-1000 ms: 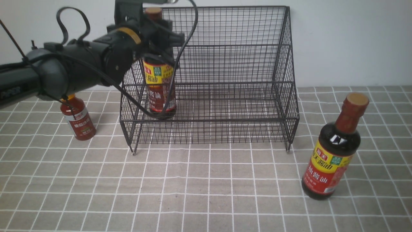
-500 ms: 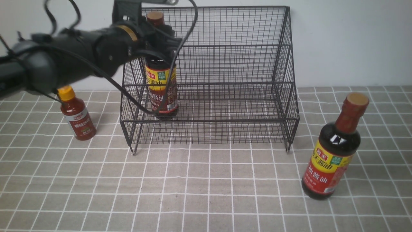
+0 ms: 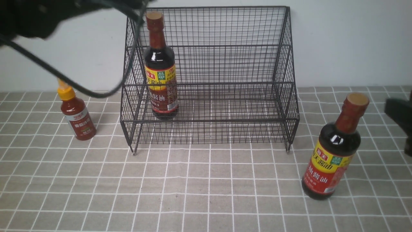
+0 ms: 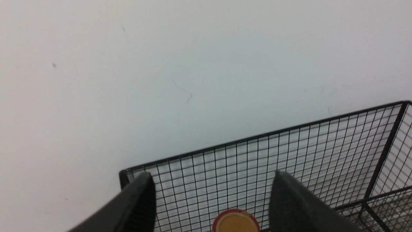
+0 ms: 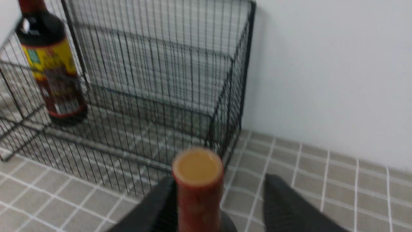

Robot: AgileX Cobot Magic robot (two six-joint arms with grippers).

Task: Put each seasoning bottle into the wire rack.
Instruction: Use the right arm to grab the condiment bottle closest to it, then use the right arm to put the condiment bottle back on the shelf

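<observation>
Fingers (image 4: 138, 206) of the left gripper (image 4: 213, 196) stand apart with nothing held. In the wrist view, the tan cap of a tall dark soy-sauce bottle (image 3: 160, 74) with a red neck and yellow-red label shows under the gap, clear of both. That bottle stands upright on the lower front tier at the left end of the dark mesh wire rack (image 3: 283, 48), upper centre of the front frame.

The left arm (image 3: 29, 16) is a dark blur at upper left, its cable (image 3: 96, 93) hanging across the rack's left side.

The right gripper (image 3: 399, 112), at the right edge, also has its jaws apart and empty. It is near the second soy-sauce bottle (image 3: 331, 154) but not touching it. That bottle stands on the checked cloth (image 3: 193, 187) at lower right, outside the rack.

A small red sauce bottle (image 3: 77, 116) with an orange-yellow cap stands at left on the cloth, outside the rack.
</observation>
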